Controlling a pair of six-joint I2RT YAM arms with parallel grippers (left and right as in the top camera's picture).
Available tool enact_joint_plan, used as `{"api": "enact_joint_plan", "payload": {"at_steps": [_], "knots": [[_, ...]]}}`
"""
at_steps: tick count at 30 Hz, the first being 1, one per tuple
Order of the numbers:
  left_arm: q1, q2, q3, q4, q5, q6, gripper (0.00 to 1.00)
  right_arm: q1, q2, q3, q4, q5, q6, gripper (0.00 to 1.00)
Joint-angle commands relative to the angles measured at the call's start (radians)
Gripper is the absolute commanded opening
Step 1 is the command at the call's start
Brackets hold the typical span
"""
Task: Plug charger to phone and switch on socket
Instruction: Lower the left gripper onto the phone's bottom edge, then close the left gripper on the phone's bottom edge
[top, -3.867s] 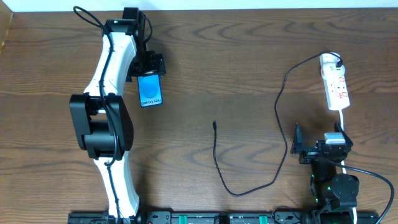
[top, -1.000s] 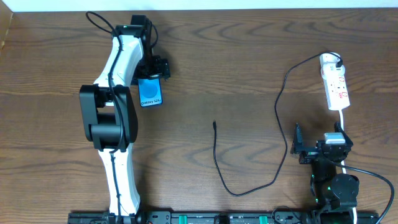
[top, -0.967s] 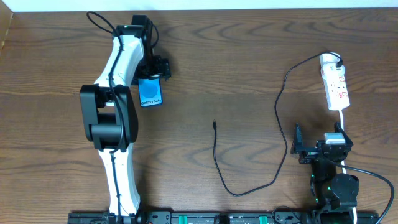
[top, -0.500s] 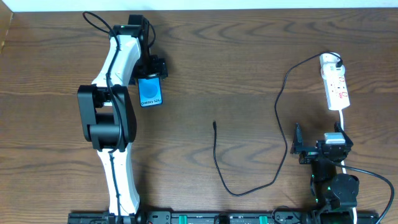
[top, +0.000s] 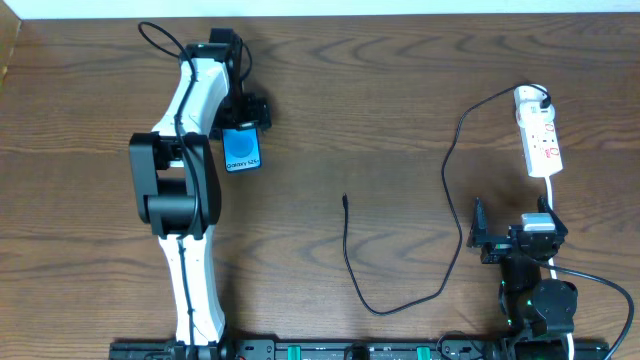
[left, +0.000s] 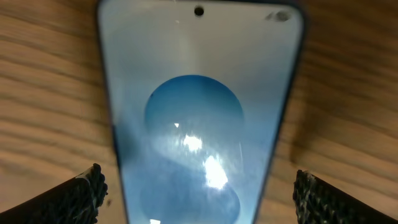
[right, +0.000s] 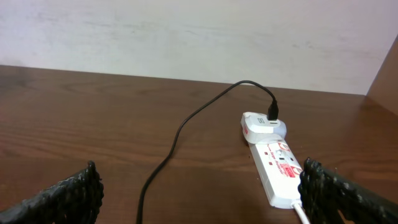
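The phone (top: 242, 150) lies flat on the table at the back left, its screen glowing blue. My left gripper (top: 243, 118) is open, its fingers on either side of the phone's middle; in the left wrist view the phone (left: 199, 118) fills the space between the fingertips (left: 199, 196). The black charger cable (top: 352, 262) runs from its loose tip (top: 344, 198) at mid-table round to its plug in the white power strip (top: 538, 140) at the back right. My right gripper (top: 512, 240) is open and empty in front of the strip (right: 280, 167), with the cable (right: 180, 130) ahead of it.
The strip's white cord (top: 550, 195) runs toward the right arm's base. A wall (right: 199, 37) stands behind the table's far edge.
The left arm has shifted slightly over the phone's middle. The phone, cable, strip and right arm have not moved.
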Motion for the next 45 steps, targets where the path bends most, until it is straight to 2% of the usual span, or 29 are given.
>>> {"api": "enact_joint_plan", "payload": {"at_steps": [1,32,39,45], "knots": [[0.003,0.039,-0.010,-0.005,-0.013,0.002,0.98,0.003,-0.006,-0.001,-0.003,0.008,0.005,0.99],[0.003,0.043,-0.010,0.000,-0.013,0.006,0.98,0.003,-0.006,-0.001,-0.003,0.008,0.005,0.99],[0.003,0.043,-0.010,0.003,-0.013,0.006,0.91,0.003,-0.006,-0.001,-0.003,0.008,0.005,0.99],[0.003,0.043,-0.010,0.003,-0.013,0.006,0.91,0.003,-0.006,-0.001,-0.003,0.008,0.005,0.99]]}}
